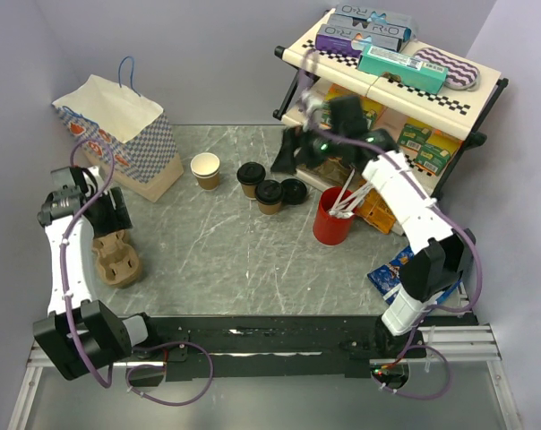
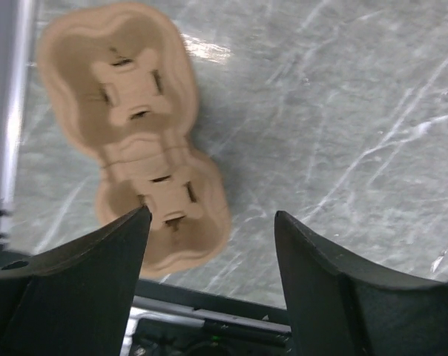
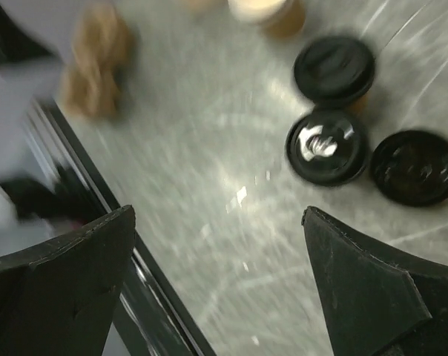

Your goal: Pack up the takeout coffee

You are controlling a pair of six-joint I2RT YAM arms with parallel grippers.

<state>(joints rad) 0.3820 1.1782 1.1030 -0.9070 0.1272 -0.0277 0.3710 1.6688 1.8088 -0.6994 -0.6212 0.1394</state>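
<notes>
Grey marbled tabletop (image 1: 253,260), lilac walls (image 1: 208,63)

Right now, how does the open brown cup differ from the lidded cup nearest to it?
The open cup has no lid and shows its pale inside; the lidded cup is closed by a black lid. The open cup stands alone, nearer the paper bag; the lidded cup stands close beside a second lidded cup. Both are brown, upright and on the table.
</notes>
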